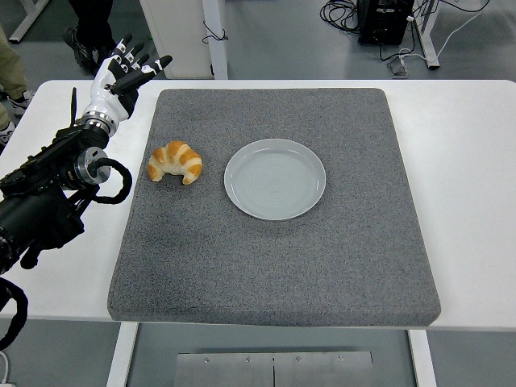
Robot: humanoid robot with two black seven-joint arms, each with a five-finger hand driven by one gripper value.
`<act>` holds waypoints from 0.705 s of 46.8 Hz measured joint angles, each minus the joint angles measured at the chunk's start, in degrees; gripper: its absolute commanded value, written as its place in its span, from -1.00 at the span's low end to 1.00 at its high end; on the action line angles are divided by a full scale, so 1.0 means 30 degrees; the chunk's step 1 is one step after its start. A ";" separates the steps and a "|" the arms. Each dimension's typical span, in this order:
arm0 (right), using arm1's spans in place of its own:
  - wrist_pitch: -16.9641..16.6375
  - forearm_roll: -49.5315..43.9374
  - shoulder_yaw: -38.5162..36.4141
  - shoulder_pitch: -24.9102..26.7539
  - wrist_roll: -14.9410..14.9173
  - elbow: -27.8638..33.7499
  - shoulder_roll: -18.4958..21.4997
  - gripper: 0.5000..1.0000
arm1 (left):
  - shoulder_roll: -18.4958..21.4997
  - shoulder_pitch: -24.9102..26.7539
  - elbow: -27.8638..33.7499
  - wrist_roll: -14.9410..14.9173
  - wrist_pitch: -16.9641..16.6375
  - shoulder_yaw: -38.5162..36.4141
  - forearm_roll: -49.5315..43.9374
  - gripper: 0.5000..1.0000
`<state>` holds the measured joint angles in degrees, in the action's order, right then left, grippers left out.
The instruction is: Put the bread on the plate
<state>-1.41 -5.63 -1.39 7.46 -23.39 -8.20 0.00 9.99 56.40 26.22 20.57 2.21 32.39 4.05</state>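
On grey felt mat [274, 266], left of round white plate [275, 179]: golden curved croissant bread [175, 162]. Probably light, soft, flaky; best pinched gently across thick middle. Left hand [121, 76] far-left, fingers spread, empty.

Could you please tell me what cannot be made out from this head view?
- Right arm: outside the picture.
- Left arm behind the left hand: cut off by the left edge.
- Underside of the croissant and plate: hidden against the grey mat.
- People at the top: cropped to legs and shoes.
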 measured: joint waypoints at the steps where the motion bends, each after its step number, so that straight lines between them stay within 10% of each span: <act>1: 0.0000 0.0000 0.0000 0.0000 0.0000 -0.0002 0.0000 1.00 | -0.0003 0.0001 -0.0001 -0.0004 -0.0001 0.0005 0.0000 0.92; 33: 0.0001 0.0000 0.0007 0.0002 0.0000 0.0008 0.0001 1.00 | -0.0029 -0.0035 0.0269 -0.0118 0.0249 0.0143 -0.0236 0.92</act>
<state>-1.41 -5.62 -1.37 7.47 -23.39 -8.18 0.00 9.90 56.30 27.02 20.22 2.96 32.82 3.35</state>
